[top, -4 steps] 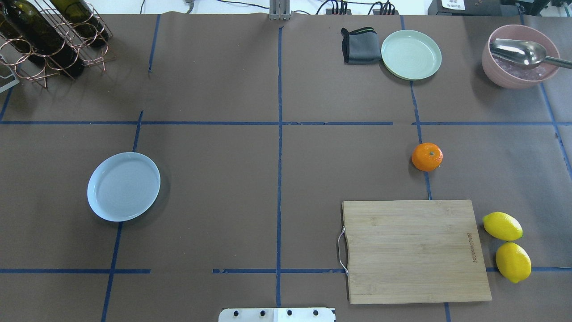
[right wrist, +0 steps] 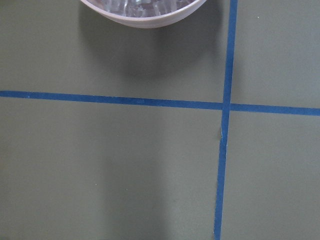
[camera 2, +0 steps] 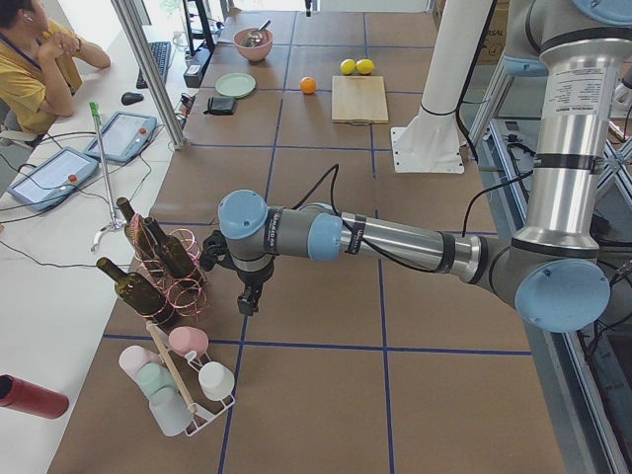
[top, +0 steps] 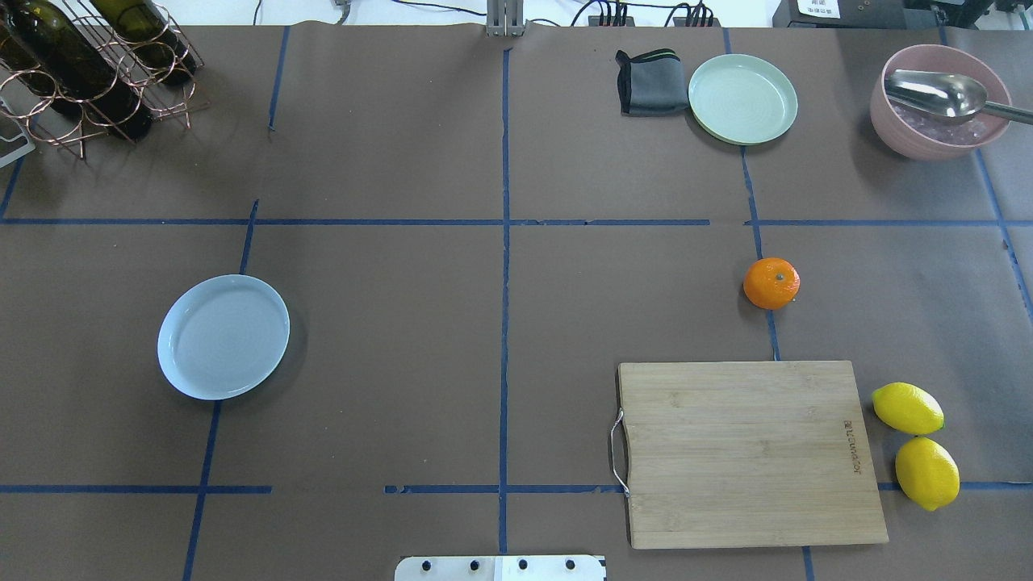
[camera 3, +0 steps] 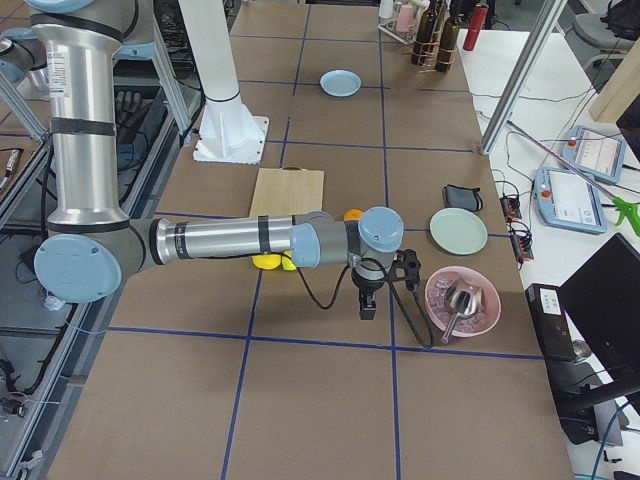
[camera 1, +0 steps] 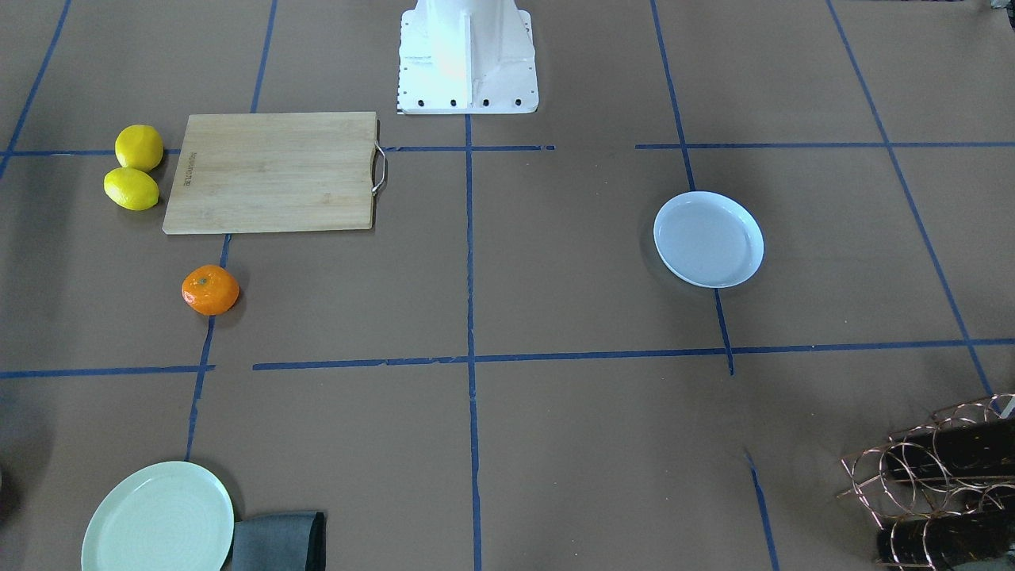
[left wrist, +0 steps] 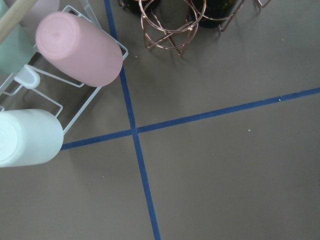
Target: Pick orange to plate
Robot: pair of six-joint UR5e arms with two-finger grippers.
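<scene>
The orange (top: 771, 283) rests on the brown table, on a blue tape line just beyond the wooden cutting board (top: 750, 452); it also shows in the front view (camera 1: 210, 289). The white, faintly bluish plate (top: 223, 336) lies empty far across the table on my left side (camera 1: 708, 239). Neither gripper appears in the overhead or front view. My left gripper (camera 2: 247, 301) hangs beside the wine rack in the exterior left view. My right gripper (camera 3: 367, 308) hangs next to the pink bowl in the exterior right view. I cannot tell whether either one is open or shut.
Two lemons (top: 908, 407) (top: 926, 472) lie right of the board. A pale green plate (top: 742, 98), a dark cloth (top: 648, 82) and a pink bowl with a spoon (top: 940, 101) sit at the far right. A copper wine rack (top: 89, 64) stands far left, a cup rack (camera 2: 178, 380) beyond it.
</scene>
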